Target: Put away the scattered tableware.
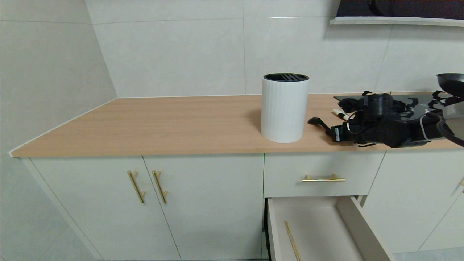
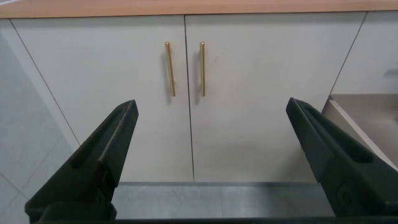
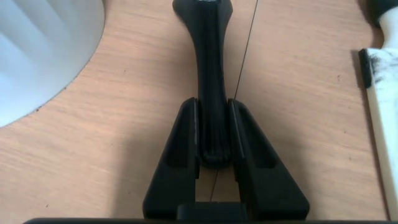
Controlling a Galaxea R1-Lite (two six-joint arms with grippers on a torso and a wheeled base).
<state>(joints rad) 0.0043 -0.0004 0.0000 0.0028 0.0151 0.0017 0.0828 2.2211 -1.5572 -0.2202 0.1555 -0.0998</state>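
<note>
My right pincer [image 3: 213,107] is clamped on the black utensil [image 3: 210,56], both jaws pressed against the sides of its handle close to the near end. The utensil lies flat on the counter [image 1: 163,123], its far end pointing toward the white holder [image 1: 284,108] and stopping just beside the holder's base. I can't tell what sort of head it has. A white-handled utensil [image 3: 380,124] lies close alongside, on the side away from the holder.

My worries from here:
- The grip sits at the tip of the handle, so the long free end could sag or twist in the jaws when I lift.
- With the holder that near, a forward or swinging lift could knock it or push it along the counter.
- A sideways drift could sweep the white-handled piece.
- The slots in the holder's black top look narrow, so a tilted utensil may catch on the rim.

Below, the open drawer [image 1: 348,217] has a thin stick [image 1: 291,241] inside. My left pincer [image 2: 211,109] hangs wide open and empty before the cabinet doors [image 2: 249,93].
</note>
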